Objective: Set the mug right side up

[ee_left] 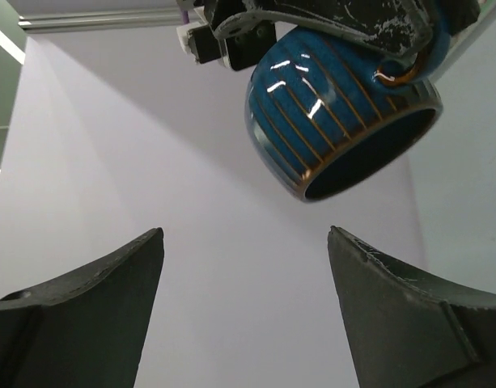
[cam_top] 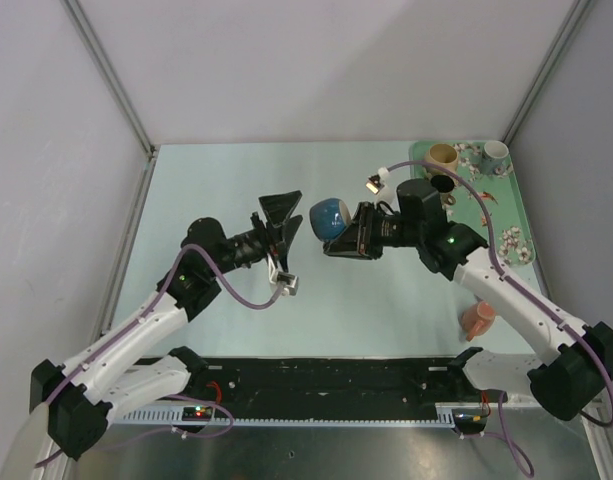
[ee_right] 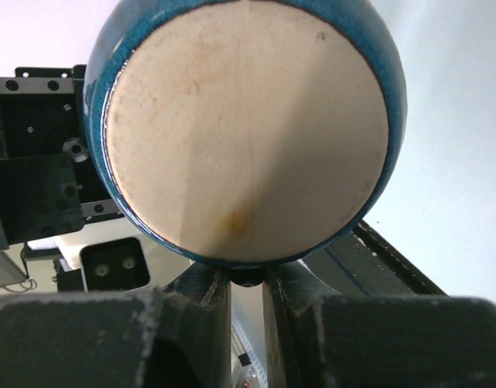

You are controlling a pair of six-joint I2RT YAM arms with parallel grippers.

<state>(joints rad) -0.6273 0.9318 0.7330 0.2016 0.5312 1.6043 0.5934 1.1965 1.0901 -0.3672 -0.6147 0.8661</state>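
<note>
A blue mug (cam_top: 327,218) with thin gold stripes hangs in the air above the table's middle. My right gripper (cam_top: 342,243) is shut on its handle. In the right wrist view the mug's pale unglazed base (ee_right: 246,133) faces the camera, with the handle pinched between my fingers (ee_right: 207,303). In the left wrist view the mug (ee_left: 338,109) hangs above, its dark mouth facing down and toward my left gripper. My left gripper (cam_top: 286,222) is open and empty, just left of the mug and not touching it.
A green floral tray (cam_top: 506,215) at the back right holds a tan cup (cam_top: 442,156), a white cup (cam_top: 496,151) and a dark cup (cam_top: 441,184). A pink object (cam_top: 477,319) lies by the right arm.
</note>
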